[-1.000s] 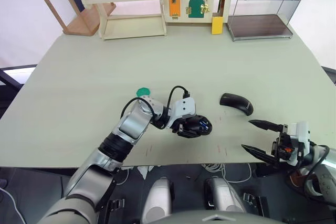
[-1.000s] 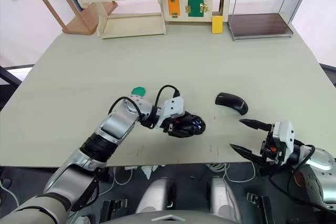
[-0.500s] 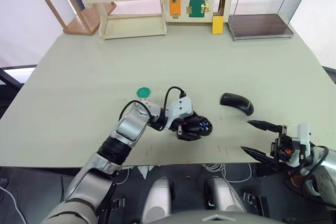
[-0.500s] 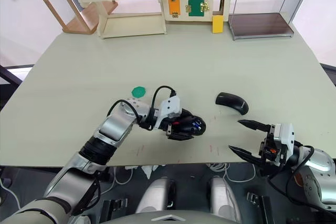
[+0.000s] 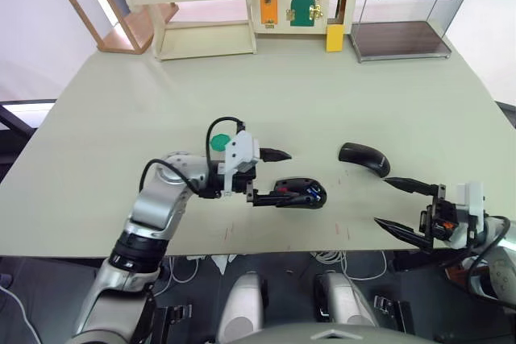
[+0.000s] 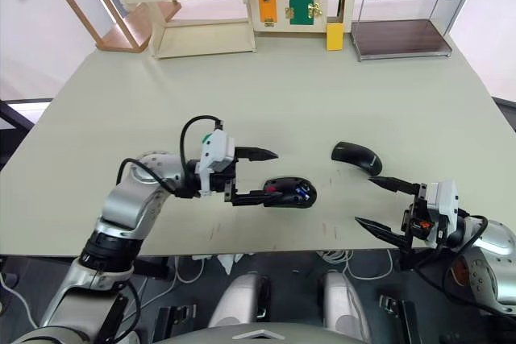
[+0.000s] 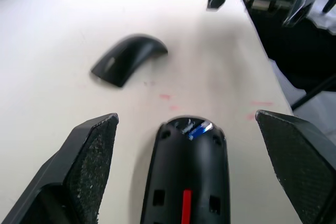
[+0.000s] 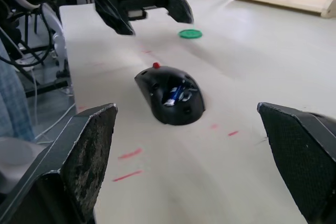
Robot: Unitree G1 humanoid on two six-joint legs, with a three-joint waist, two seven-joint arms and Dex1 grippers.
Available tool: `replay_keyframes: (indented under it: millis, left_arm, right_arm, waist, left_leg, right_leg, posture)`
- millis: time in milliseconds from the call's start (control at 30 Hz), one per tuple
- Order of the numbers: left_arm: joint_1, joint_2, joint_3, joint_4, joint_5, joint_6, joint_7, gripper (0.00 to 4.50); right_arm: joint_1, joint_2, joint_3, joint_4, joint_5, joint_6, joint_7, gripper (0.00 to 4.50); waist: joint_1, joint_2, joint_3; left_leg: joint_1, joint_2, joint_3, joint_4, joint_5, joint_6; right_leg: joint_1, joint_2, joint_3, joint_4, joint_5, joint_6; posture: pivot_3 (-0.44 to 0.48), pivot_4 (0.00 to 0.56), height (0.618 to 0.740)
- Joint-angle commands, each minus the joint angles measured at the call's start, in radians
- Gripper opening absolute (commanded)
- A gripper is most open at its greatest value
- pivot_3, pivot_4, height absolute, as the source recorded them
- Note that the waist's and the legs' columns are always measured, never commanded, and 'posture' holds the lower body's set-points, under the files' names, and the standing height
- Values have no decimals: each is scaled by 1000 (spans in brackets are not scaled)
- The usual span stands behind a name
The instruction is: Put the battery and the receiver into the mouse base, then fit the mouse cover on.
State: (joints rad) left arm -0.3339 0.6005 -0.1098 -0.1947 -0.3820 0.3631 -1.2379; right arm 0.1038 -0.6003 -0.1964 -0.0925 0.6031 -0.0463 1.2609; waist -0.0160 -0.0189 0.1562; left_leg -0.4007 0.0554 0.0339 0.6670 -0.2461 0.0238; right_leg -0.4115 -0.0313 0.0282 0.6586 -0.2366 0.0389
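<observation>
The black mouse base [image 5: 302, 193] lies on the table near the front edge with the blue battery [image 5: 311, 193] in its hollow; a red part shows in it in the left wrist view [image 7: 186, 205]. My left gripper [image 5: 282, 176] is open just left of the base, its fingers [image 7: 92, 163] apart on either side of the base's near end without touching it. The glossy mouse cover [image 5: 363, 158] rests to the right, by itself. My right gripper [image 5: 382, 201] hangs open at the front right edge, empty. The receiver is out of view.
A green disc [image 5: 219, 142] lies behind my left wrist. Along the table's [image 5: 121, 126] far edge stand a wooden shelf [image 5: 197, 14], a latch board [image 5: 298, 6] and a wire rack [image 5: 403, 10]. A wooden chair [image 5: 121, 14] sits at the far left.
My left gripper has let go of the mouse base, opened wide and risen. The base stays on the table. The right gripper has barely shifted.
</observation>
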Motion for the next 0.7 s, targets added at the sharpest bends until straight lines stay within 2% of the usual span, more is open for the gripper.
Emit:
replay_keyframes:
  millis: [33,267,533,700]
  left_arm:
    - [68,44,77,-72,-92,-36,-60,4462]
    - [200,110,180,-98,-151,-112,-110,4462]
    - [282,133,290,-137,-209,-112,-55,4462]
    - [352,125,333,-208,-243,-102,-2,4462]
  right_arm:
    - [-45,3,-25,41,-8,-26,-15,4500]
    - [-164,-27,-20,201,-96,-34,-52,4500]
    - [-341,-114,52,404,-196,49,-27,4500]
    - [-445,-127,94,508,-243,78,-15,4500]
  waist:
    - [2,0,1]
    - [4,2,5]
    - [3,2,6]
    - [2,2,7]
  left_leg:
    - [0,0,0,0,0,0]
    - [0,0,2,0,0,0]
    - [0,0,4,0,0,0]
    - [0,0,5,0,0,0]
  right_leg:
    - [0,0,0,0,0,0]
    - [-1,-2,0,0,0,0]
    - [-2,-2,2,0,0,0]
    - [-2,-2,2,0,1,-1]
  posture:
    - [0,150,740]
    - [0,150,740]
    - [0,150,740]
    - [0,150,740]
